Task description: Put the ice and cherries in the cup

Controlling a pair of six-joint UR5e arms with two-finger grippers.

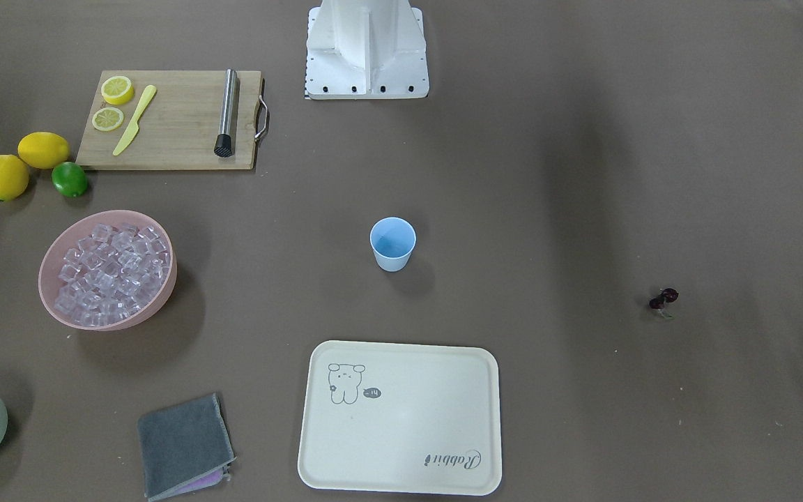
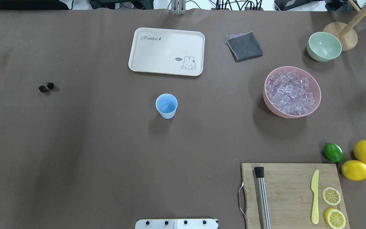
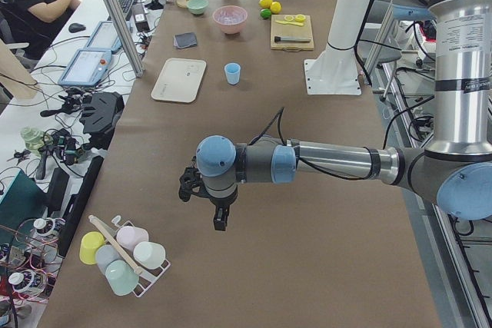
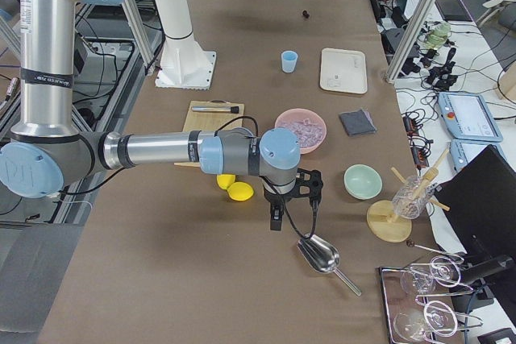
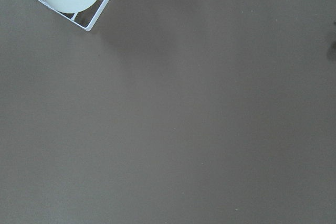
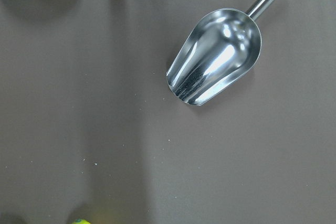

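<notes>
The light blue cup (image 1: 393, 242) stands upright mid-table, also in the overhead view (image 2: 166, 105). The ice (image 2: 291, 90) fills a pink bowl (image 1: 49, 293) on my right side. The cherries (image 2: 46, 87) lie on bare table far to my left, but on the right in the front view (image 1: 663, 300). My left gripper (image 3: 221, 220) hangs over the table's left end, near a cup rack (image 3: 123, 255). My right gripper (image 4: 276, 217) hangs near a metal scoop (image 6: 215, 56) past the bowl. I cannot tell whether either gripper is open or shut; neither wrist view shows fingers.
A cream tray (image 2: 167, 51) and grey cloth (image 2: 245, 46) lie beyond the cup. A pale green bowl (image 2: 324, 46) and wooden stand (image 2: 342, 38) sit far right. A cutting board (image 2: 292, 194) holds a muddler, knife and lemon slices. Lemons (image 2: 365, 152) and lime (image 2: 333, 152) lie beside it.
</notes>
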